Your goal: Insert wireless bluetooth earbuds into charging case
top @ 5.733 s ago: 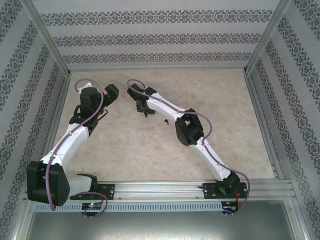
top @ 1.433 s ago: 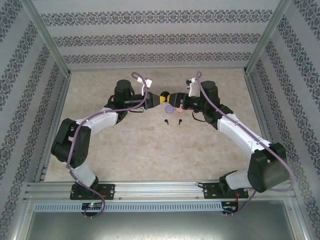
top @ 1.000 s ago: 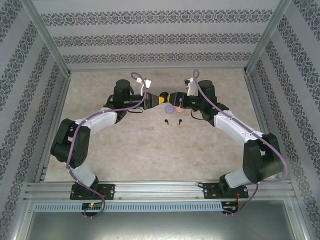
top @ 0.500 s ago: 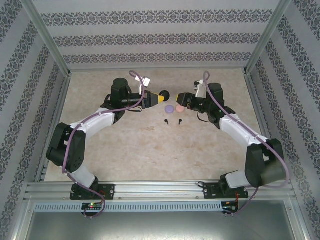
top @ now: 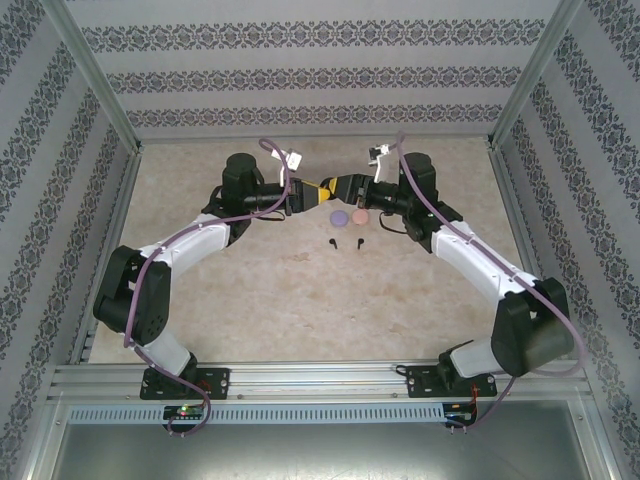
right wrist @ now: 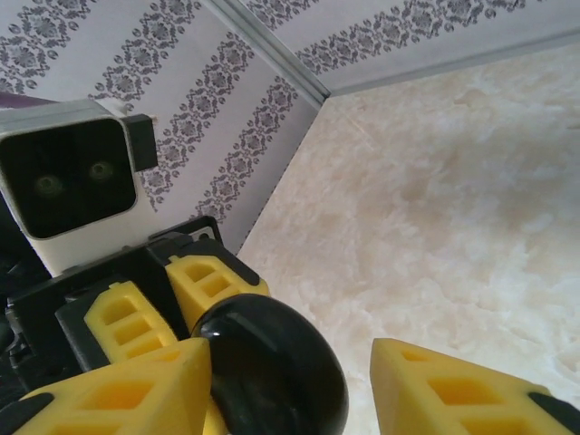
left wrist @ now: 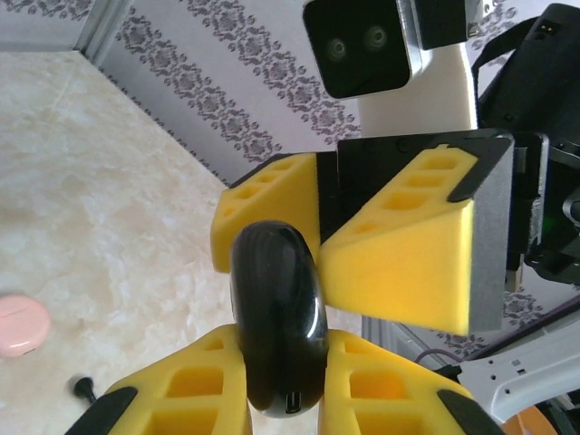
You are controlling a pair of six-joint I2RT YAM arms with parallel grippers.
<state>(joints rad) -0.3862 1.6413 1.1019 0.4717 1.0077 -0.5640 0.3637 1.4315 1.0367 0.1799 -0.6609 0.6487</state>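
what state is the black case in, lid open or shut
shut: the black case clamped in the left tool shows one smooth rounded shell, no lid raised

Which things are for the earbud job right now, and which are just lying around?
For the job: black case, gripped by the left hand; two black earbuds on the table; right hand, open beside the case.
Lying about for now: lilac case; pink case.
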